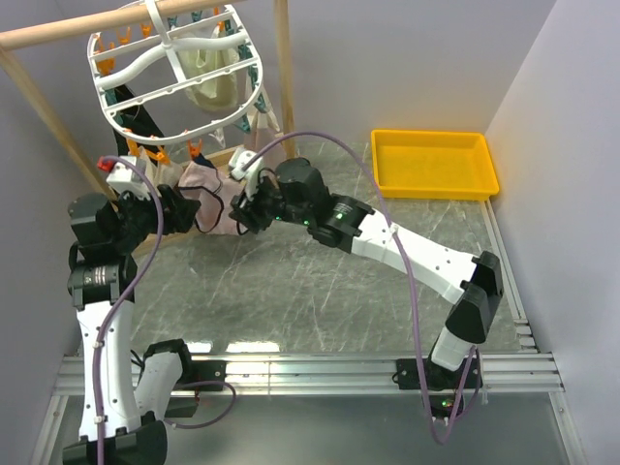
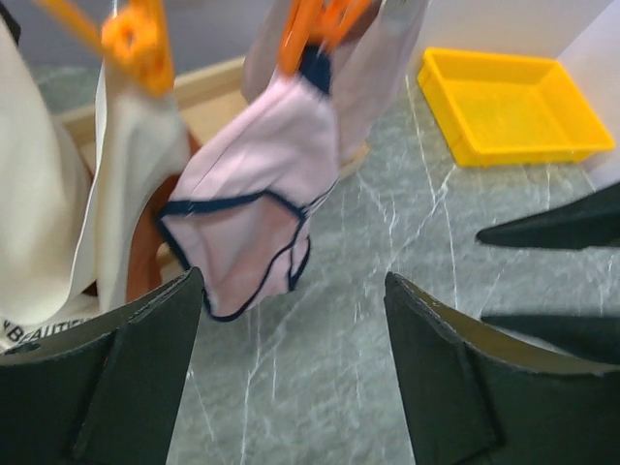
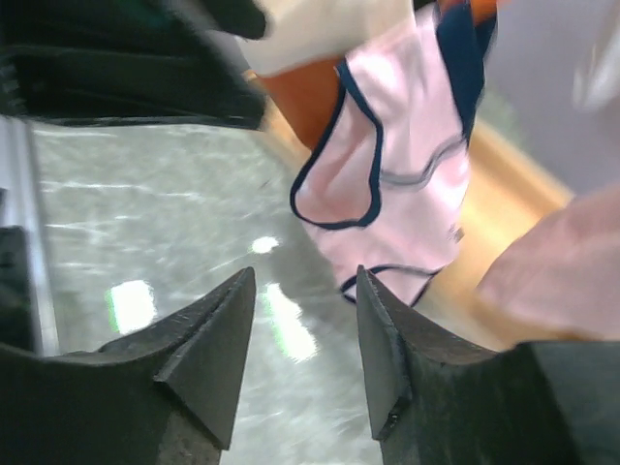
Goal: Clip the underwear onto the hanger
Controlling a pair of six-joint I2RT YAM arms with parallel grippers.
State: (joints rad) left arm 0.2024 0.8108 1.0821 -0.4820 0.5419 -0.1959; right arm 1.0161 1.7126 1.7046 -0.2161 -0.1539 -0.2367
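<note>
Grey marble table (image 1: 291, 281), yellow tray (image 1: 434, 165) far right. Pink underwear (image 2: 262, 194) hangs from an orange clothespin (image 2: 325, 24) under the white hanger (image 1: 174, 73). Left gripper (image 2: 293, 291) and right gripper (image 3: 305, 281) flank it, both jaws spread, nothing held.

This was probably a robotics lab cell, not a home: plain pale walls (image 1: 562, 107) boxed in a marble-patterned table (image 1: 291, 291), aluminium rails (image 1: 320, 373) held the arm bases (image 1: 426, 373) at the near table edge, far from the right gripper (image 1: 238, 215), and a yellow tray (image 1: 433, 165) sat well apart from it.
</note>
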